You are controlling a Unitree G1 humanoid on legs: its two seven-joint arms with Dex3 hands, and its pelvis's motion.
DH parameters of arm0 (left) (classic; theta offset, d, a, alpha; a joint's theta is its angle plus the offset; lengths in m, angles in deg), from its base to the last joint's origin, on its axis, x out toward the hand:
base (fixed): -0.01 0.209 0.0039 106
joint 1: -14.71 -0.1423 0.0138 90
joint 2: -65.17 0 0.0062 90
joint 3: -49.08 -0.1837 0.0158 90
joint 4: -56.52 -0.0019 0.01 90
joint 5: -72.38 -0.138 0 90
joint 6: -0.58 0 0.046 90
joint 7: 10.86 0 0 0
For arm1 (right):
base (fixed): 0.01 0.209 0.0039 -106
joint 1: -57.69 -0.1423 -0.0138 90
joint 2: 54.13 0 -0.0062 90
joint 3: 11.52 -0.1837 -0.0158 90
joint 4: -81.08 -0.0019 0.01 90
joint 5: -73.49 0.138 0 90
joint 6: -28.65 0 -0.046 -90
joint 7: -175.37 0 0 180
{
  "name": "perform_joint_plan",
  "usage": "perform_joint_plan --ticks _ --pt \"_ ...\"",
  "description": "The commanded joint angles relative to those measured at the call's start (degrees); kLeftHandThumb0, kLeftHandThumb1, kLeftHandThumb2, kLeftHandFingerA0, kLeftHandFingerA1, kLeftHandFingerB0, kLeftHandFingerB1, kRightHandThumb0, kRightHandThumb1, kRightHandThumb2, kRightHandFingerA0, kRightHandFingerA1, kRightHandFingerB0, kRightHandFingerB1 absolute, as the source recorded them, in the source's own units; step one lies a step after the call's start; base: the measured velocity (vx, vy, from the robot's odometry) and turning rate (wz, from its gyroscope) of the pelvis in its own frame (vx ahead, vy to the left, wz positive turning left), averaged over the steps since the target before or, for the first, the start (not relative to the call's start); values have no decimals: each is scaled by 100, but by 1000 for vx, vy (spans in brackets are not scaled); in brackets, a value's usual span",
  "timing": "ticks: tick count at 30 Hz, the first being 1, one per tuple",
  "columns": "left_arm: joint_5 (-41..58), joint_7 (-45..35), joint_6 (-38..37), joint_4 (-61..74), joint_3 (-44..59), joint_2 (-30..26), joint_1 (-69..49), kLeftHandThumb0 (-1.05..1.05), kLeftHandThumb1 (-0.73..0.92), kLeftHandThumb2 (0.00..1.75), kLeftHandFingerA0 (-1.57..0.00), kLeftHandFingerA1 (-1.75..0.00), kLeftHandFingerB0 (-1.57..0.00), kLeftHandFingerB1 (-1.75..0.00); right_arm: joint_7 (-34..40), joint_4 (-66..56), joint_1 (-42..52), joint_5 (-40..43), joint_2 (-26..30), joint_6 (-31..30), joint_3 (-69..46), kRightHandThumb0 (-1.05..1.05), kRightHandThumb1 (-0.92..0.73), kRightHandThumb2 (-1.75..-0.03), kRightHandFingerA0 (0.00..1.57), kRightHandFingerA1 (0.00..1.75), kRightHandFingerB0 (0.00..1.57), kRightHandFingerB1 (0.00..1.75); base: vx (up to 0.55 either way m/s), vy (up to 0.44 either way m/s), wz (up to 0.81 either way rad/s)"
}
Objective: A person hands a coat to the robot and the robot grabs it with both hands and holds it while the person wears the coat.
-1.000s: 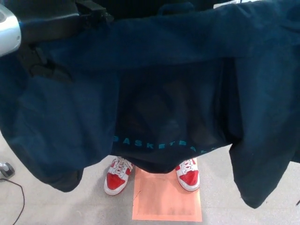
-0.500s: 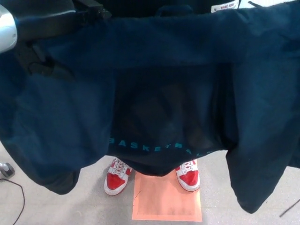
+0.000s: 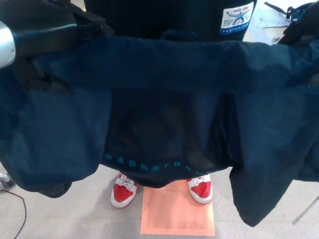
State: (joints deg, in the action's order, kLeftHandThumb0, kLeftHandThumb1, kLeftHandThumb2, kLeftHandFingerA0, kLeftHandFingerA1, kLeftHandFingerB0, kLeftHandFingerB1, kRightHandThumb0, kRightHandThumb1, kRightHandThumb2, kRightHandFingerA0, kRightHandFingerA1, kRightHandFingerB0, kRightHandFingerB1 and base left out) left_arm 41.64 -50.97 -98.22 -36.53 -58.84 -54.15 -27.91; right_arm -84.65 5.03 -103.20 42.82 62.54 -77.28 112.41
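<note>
A dark navy coat (image 3: pixel 164 99) hangs spread wide across the head view, with teal lettering (image 3: pixel 149 167) near its hem. My left hand (image 3: pixel 42 47) is at the upper left, shut on the coat's left shoulder. My right hand (image 3: pixel 300 27) shows as a dark shape at the upper right and holds the coat's other end up. Behind the coat stands a person in a dark top with a white patch (image 3: pixel 238 17). The person's red and white sneakers (image 3: pixel 124 191) show below the hem.
An orange mat (image 3: pixel 177 214) lies on the grey floor between the person's feet. A thin black cable (image 3: pixel 17 206) runs along the floor at the lower left. Papers and dark items (image 3: pixel 274 17) lie at the top right.
The coat's top edge has dropped in the picture, and more of the person's torso and the patch shows above it. The sneakers have stayed put.
</note>
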Motion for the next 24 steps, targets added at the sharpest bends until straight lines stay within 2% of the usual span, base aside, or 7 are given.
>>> perform_joint_plan --ticks 1,3,4,6,9,13,24 --pt "-123 -137 3 -99 -15 -52 -120 -92 57 91 -23 -43 -13 -37 526 67 410 -19 -209 303 -152 -91 -57 -94 14 45 4 24 0 0 0" --pt "-142 -115 -8 -123 -17 -42 -111 -91 57 92 -30 -45 -17 -38 853 -10 522 -154 -219 450 -225 -89 -77 -65 23 35 12 27 0 0 0" --pt "-338 2 -22 -123 -64 -56 -111 -86 81 65 -79 -57 -58 -39 1628 -130 770 -246 -214 849 -400 -71 -90 -69 99 52 100 56 0 0 0" --pt "-420 396 -89 -136 8 21 -239 -74 85 78 -105 -136 -85 -119 3040 -288 1341 -341 -288 1236 -816 -53 -92 -71 86 133 86 57 0 0 0" --pt "-472 895 -268 -145 99 89 -400 -54 92 77 -94 -72 -82 -65 3968 -347 1725 -479 -283 1533 -1036 -51 -92 -76 84 129 75 57 0 0 0" --pt "-639 1401 -387 -169 127 109 -532 -35 82 69 -87 -152 -73 -129 5327 -322 2267 -546 -335 2024 -1441 -35 -70 -109 89 112 77 87 0 0 0" --pt "-680 1898 -464 -402 159 71 -520 -37 82 65 -86 -164 -69 -146 6299 -22 2593 -524 -341 2468 -1866 -39 -83 -69 86 145 77 96 0 0 0"
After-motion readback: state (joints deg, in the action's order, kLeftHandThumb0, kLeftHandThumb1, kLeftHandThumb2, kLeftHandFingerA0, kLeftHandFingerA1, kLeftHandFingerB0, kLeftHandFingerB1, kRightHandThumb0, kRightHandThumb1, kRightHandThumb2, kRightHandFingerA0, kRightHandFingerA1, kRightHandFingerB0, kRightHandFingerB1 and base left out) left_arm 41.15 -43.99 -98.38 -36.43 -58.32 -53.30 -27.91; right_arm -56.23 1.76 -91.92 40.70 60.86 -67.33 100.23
